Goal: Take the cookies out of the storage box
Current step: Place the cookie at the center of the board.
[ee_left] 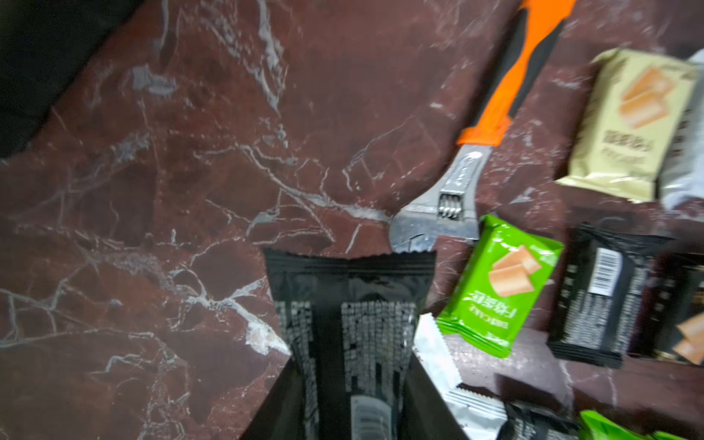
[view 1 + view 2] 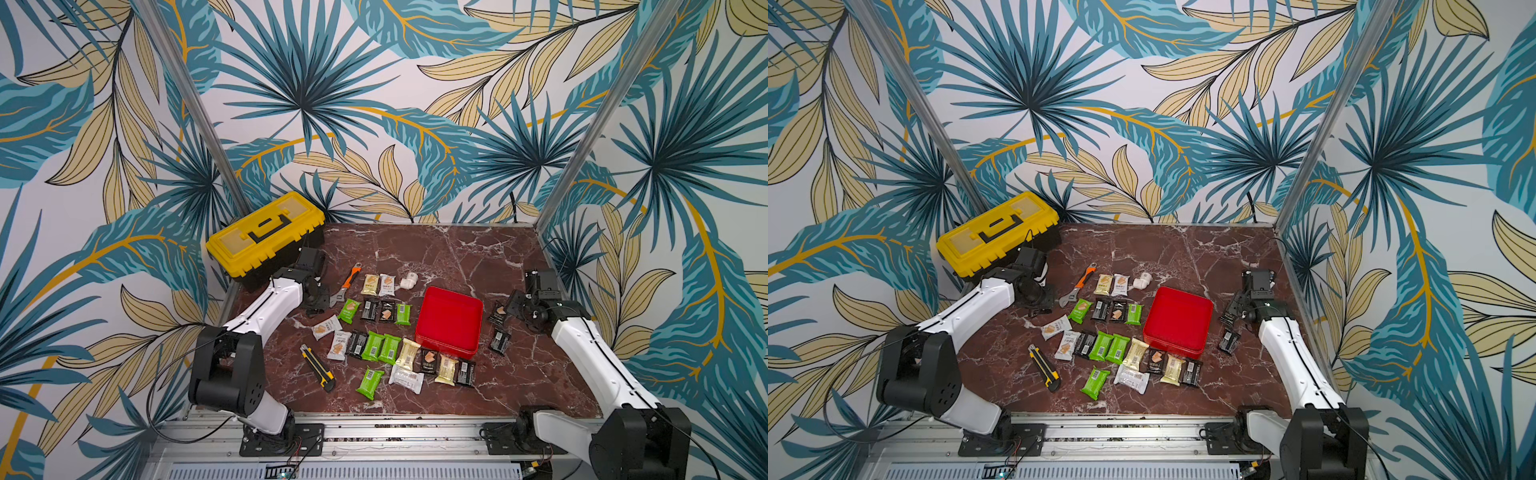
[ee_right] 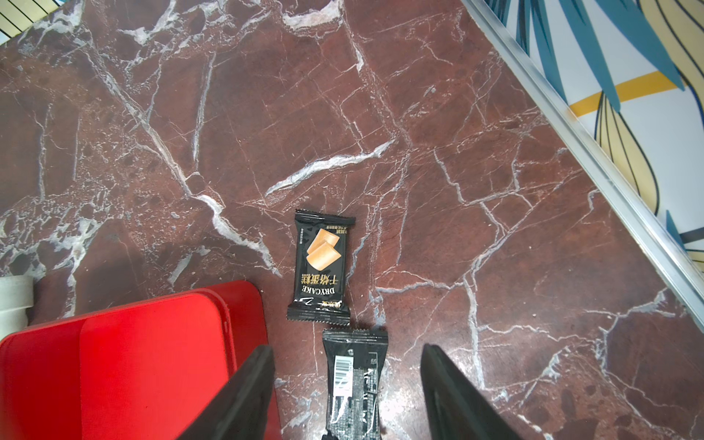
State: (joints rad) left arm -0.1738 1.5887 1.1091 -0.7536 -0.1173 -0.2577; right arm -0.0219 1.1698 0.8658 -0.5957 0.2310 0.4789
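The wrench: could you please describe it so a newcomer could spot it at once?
Find the yellow toolbox in the far corner. Between it and the red box lies the wrench, beside a cream packet. It alone has an orange handle and a silver head.

The left hand (image 1: pixel 350 381) grips a black packet (image 1: pixel 348 301), the right hand (image 3: pixel 346 354) hangs spread wide, both seemingly pointing downward.

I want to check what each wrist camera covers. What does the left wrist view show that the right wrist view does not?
Only left wrist: a wrench, a green packet, a cream packet, and a black packet gripped between the left fingers. Only right wrist: the red box, the wall, and the open right fingers above a barcode packet. Both: the marble table and black packets.
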